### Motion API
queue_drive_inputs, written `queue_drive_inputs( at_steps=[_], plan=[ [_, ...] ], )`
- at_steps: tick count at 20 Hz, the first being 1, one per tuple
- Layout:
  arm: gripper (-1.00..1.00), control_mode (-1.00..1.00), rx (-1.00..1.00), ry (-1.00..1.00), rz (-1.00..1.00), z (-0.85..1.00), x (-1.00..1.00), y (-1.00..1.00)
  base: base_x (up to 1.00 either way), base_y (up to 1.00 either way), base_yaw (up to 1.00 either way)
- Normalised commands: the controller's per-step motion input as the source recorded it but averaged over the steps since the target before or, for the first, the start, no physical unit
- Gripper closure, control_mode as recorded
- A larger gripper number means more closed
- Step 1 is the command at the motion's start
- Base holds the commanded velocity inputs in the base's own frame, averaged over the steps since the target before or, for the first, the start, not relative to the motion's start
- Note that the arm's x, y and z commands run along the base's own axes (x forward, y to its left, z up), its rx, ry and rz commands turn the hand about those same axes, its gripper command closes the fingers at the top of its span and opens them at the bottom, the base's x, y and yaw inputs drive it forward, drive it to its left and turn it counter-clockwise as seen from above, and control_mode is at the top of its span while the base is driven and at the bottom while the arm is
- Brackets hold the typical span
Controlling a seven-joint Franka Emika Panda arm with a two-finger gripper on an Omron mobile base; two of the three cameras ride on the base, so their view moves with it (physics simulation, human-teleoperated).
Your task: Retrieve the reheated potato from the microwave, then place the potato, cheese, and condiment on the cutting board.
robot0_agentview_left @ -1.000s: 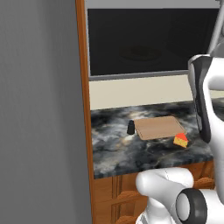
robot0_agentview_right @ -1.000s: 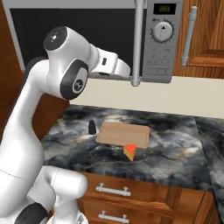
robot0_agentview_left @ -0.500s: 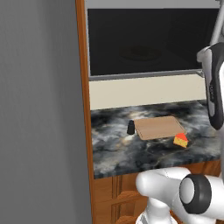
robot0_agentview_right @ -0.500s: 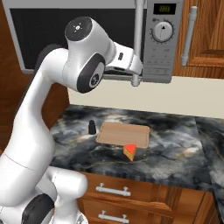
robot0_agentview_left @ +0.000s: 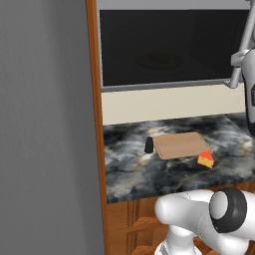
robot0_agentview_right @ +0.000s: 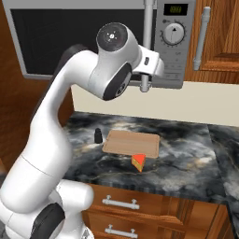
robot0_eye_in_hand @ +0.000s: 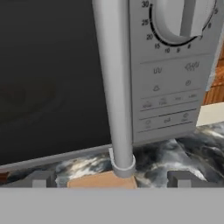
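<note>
Reaching stage: the arm carries the tool [robot0_eye_in_hand: 113, 178] up to the microwave [robot0_agentview_right: 84, 42], whose black glass door is shut.
Tool state: the two tips stand wide apart with nothing between them; the handle [robot0_eye_in_hand: 114, 83] rises in the gap, just beyond the tips, and whether they touch it cannot be told.
Handle: a thick grey tube running down the right edge of the door, beside the control panel [robot0_eye_in_hand: 170, 87].
Potato: it cannot be made out through the dark glass; by judgement it sits inside the microwave.
Cutting board [robot0_agentview_right: 131, 143]: lies flat on the marbled worktop [robot0_agentview_right: 186, 163] below the microwave, bare.
Cheese [robot0_agentview_right: 138, 161]: on the worktop just off the near right corner of the board, not on it.
Condiment [robot0_agentview_right: 97, 135]: upright on the worktop just left of the board, not on it.
Done: nothing of the task, as far as the pictures show.
Left: open the door, fetch the potato, then set the potato, cheese and condiment on the board.
Writing: numerals 30, 25, 20, 15, 10 and 5 ring the dial [robot0_eye_in_hand: 181, 17]; below are small button symbols, too blurred to read.
Display: a small green readout above the dial in the right base view, illegible.
Brand: none can be read.
</note>
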Motion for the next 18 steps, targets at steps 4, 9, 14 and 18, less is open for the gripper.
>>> queue_drive_inputs(
  at_steps=[4,9,14,18],
  plan=[
    [-1.0,-1.0,0.08,-0.14,0.11,-0.09,0.35,-0.06,0.0,0.0,0.0],
    [-1.0,-1.0,0.11,-0.03,0.09,-0.02,0.4,-0.14,0.0,0.0,0.0],
    [-1.0,-1.0,0.1,0.0,0.07,0.0,0.44,-0.15,0.0,0.0,0.0],
    [-1.0,-1.0,0.06,0.0,0.08,0.0,0.42,-0.18,0.0,0.0,0.0]
  ],
)
